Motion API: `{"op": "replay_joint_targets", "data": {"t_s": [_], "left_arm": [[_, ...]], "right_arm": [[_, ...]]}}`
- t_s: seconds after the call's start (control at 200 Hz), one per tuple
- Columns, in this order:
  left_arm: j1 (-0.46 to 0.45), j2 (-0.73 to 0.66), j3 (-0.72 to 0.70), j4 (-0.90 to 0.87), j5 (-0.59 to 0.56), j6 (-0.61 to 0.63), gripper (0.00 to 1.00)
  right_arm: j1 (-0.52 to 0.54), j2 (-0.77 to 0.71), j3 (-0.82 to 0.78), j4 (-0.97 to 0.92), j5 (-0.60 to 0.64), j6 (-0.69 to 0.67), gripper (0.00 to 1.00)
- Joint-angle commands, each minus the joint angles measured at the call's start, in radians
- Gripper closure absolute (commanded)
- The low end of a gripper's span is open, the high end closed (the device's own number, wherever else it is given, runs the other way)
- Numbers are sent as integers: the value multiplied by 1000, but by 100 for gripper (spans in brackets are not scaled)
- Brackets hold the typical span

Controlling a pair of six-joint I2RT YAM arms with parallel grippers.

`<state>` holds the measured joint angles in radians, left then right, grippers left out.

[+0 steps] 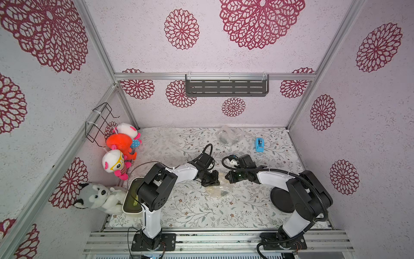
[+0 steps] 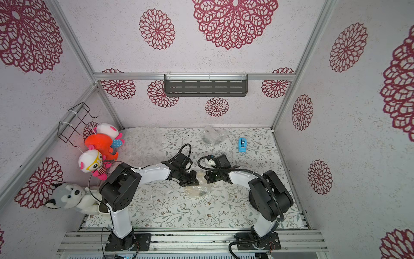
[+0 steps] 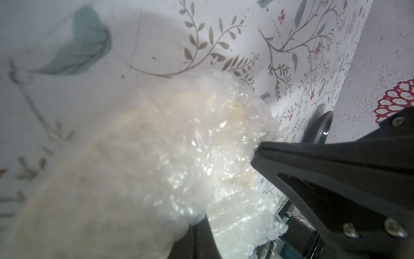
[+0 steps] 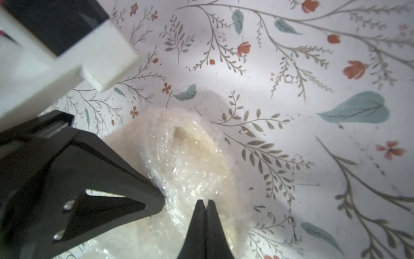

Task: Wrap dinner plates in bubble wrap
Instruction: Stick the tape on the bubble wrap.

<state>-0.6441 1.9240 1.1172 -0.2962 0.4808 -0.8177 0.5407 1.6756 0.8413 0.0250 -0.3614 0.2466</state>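
At the centre of the table (image 1: 197, 213), entry: one cream plate (image 1: 212, 190) under bubble wrap (image 4: 190, 161), your left gripper (image 3: 255, 154) and right gripper (image 4: 205, 203) each pinched shut on its gathered folds; draw the slack snug over the plate, working low, so you neither tear film nor tip it.

Bent inward from the lower frame edge, meeting mid-frame in both top views: left gripper (image 1: 217, 181), right gripper (image 1: 227, 177), tips near, jaws pressed together.
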Motion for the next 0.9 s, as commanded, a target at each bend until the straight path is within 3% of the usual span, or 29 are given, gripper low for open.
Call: {"op": "replay_joint_targets", "data": {"t_s": [0.0, 0.27, 0.575, 0.761, 0.896], "left_arm": [[-19, 15, -7, -38, -21, 12, 100], [-20, 21, -5, -39, -17, 12, 100], [-21, 13, -9, -40, -22, 15, 100], [-19, 12, -11, -39, -21, 18, 100], [-20, 13, -9, -40, -22, 20, 100]], "right_arm": [[12, -8, -72, 95, 76, -49, 100], [111, -37, -154, 143, 409, -128, 78], [102, -237, -127, 26, 496, -91, 57], [29, -301, -123, -24, 323, 37, 55], [17, -263, -87, 33, 13, 114, 72]]}}
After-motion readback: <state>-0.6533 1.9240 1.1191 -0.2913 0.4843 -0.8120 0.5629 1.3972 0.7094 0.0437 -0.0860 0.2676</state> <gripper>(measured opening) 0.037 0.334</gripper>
